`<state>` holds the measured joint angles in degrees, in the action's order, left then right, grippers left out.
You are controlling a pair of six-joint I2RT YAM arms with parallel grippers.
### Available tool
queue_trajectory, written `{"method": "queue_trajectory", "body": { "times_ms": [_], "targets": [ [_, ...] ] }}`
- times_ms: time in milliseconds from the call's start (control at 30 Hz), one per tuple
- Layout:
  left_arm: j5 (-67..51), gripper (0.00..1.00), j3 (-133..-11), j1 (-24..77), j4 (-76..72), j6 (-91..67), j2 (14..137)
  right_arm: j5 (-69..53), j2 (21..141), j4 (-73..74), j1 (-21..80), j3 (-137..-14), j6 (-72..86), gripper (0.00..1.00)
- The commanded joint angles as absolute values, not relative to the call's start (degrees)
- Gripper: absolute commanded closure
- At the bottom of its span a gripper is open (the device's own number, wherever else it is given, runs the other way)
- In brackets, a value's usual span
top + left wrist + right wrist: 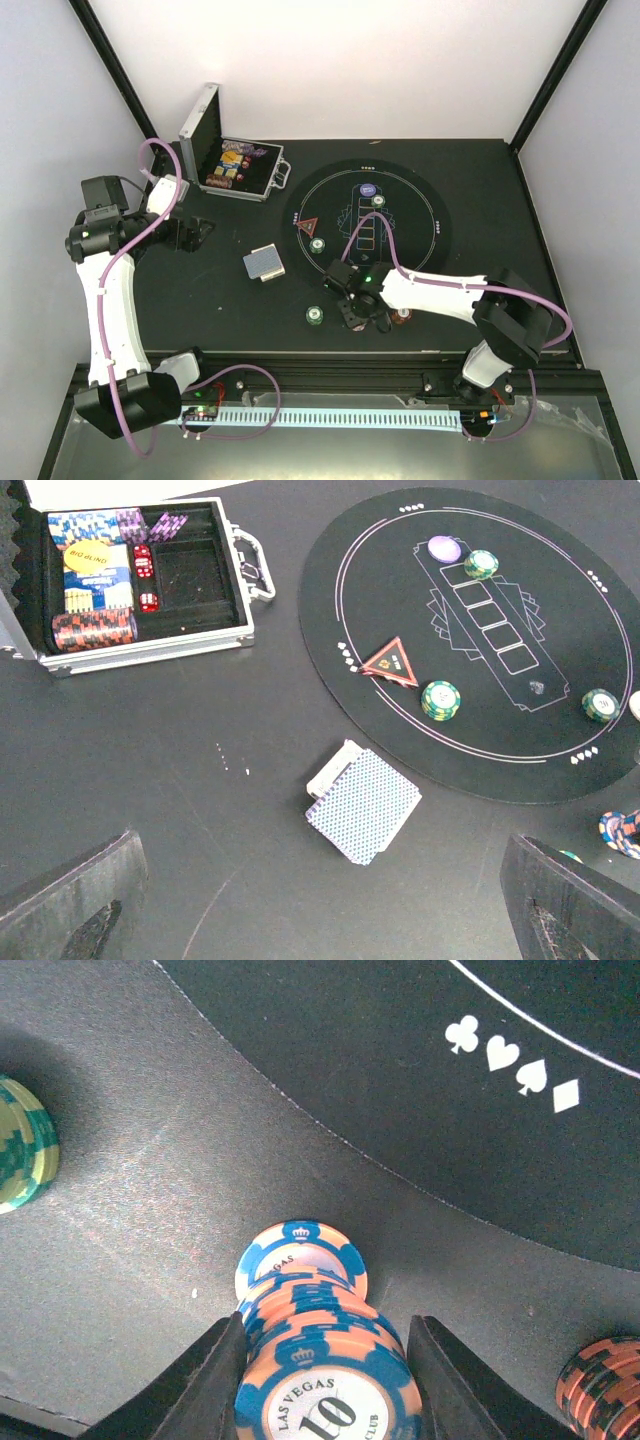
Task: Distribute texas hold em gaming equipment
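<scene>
Right pincer sits straight down over the blue-white chip stack, 1 finger against each side of the top chips. I read it as clamped on the stack, not hanging loose.

The stack stands on bare table, just outside the mat rim near the suit marks. It's skewed: the lower chips are offset from the "10" chip on top. A rim-to-rim grip makes sense for lifting the column as 1 unit. Only the upper chips look pinched though, so my guess is the lower ones could shear off or stay behind.

On the same strip of table there's a green stack on 1 side and a dark red stack on the other, both apart from the fingers.

On the mat, more green chips are spaced round the ring, which reads as 1 pile per seat. The purple button and red triangular marker sit inside it.

The card deck lies off the mat and looks undealt. The case is open beyond it, with chips racked inside.

Left pincer has its fingers wide apart, holds nothing, and hangs well away from the right arm's work.
</scene>
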<state>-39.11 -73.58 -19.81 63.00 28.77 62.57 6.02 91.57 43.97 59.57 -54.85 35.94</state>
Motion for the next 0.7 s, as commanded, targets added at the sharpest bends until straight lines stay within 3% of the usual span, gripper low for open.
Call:
{"method": "queue_trajectory", "body": {
  "times_ms": [0, 333, 667],
  "targets": [
    [-40.51, 0.01, -73.74, -20.21, 63.01, 29.24, 61.96, 7.39, 90.48, 46.65, 60.23, -57.9, 35.47, 0.65],
    [-40.59, 0.01, -73.83, -20.34, 63.08, 29.61, 62.02, 10.04, 92.83, 52.67, 60.38, -68.18, 32.43, 0.65],
    [-40.41, 0.01, -74.5, -20.74, 63.74, 29.88, 61.94, 9.92, 111.05, 53.52, 56.16, -88.04, 26.88, 0.68]
  ]
}}
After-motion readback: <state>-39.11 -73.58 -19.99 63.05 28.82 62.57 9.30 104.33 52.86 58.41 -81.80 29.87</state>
